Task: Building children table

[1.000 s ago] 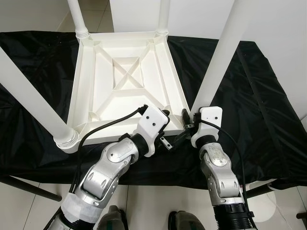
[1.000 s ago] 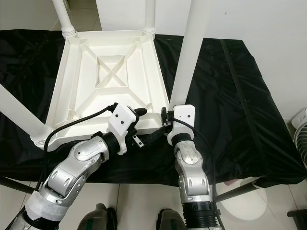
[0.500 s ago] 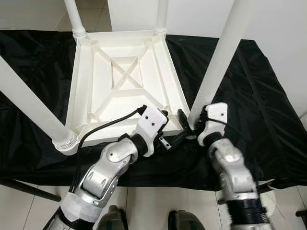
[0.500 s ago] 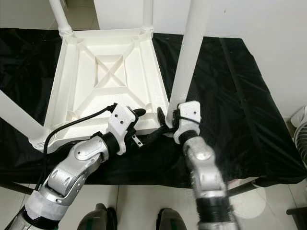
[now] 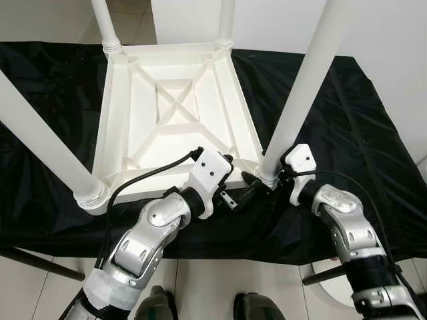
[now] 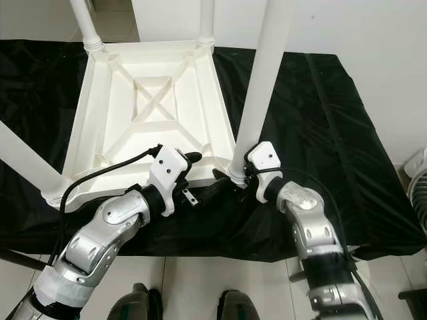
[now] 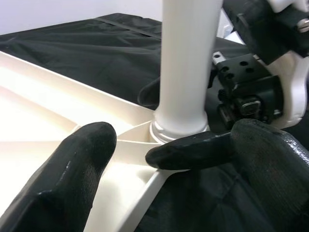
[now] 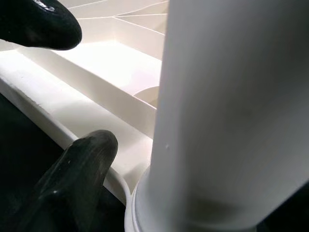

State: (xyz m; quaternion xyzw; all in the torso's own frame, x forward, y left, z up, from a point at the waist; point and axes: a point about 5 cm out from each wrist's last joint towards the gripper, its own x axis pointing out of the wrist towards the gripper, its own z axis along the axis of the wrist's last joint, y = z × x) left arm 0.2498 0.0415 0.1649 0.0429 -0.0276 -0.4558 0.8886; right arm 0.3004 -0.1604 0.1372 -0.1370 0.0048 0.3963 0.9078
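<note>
White plastic, the upturned table [image 5: 177,113] lay on the black-draped counter [image 5: 360,133] with its legs pointing up. The right tool [image 6: 241,179] was open at the base of the near leg [image 5: 299,100], while the left tool [image 5: 248,193], fingers parted, braced the table's rim just beside that leg. No labels or writing were readable.

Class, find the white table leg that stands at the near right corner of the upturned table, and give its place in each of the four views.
Left eye view: table leg, right of centre, rising from the near right corner.
Right eye view: just right of centre.
Left wrist view: upper middle, beyond the black fingers.
Right wrist view: right side, very close.
Shared landmark: the ringed collar at the leg's foot.
</note>
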